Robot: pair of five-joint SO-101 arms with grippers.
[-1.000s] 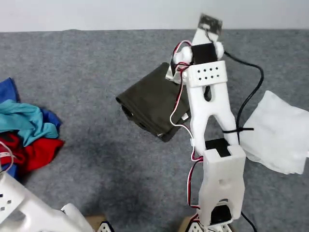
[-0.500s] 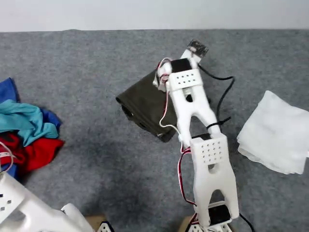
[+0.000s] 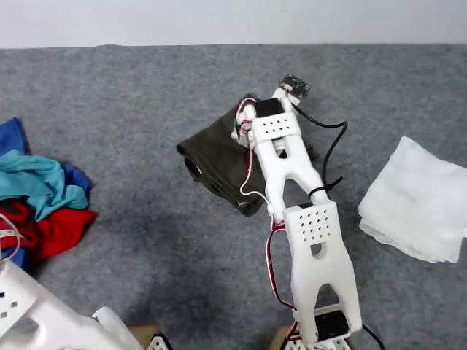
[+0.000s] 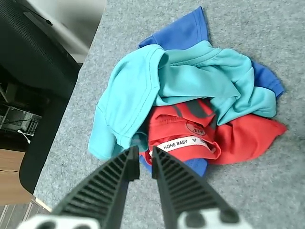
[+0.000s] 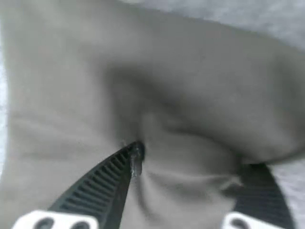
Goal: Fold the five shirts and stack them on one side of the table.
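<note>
Right wrist view: right jaws spread open, pressed into the dark shirt (image 5: 190,95) lying left of the white shirt (image 3: 419,197). Better to pinch every layer before lifting. The left jaws, nearly closed and empty, hang above the colourful heap (image 4: 190,109).

An office-like room — a black mesh chair (image 4: 33,52) beside the grey felt table (image 4: 267,200).
</note>
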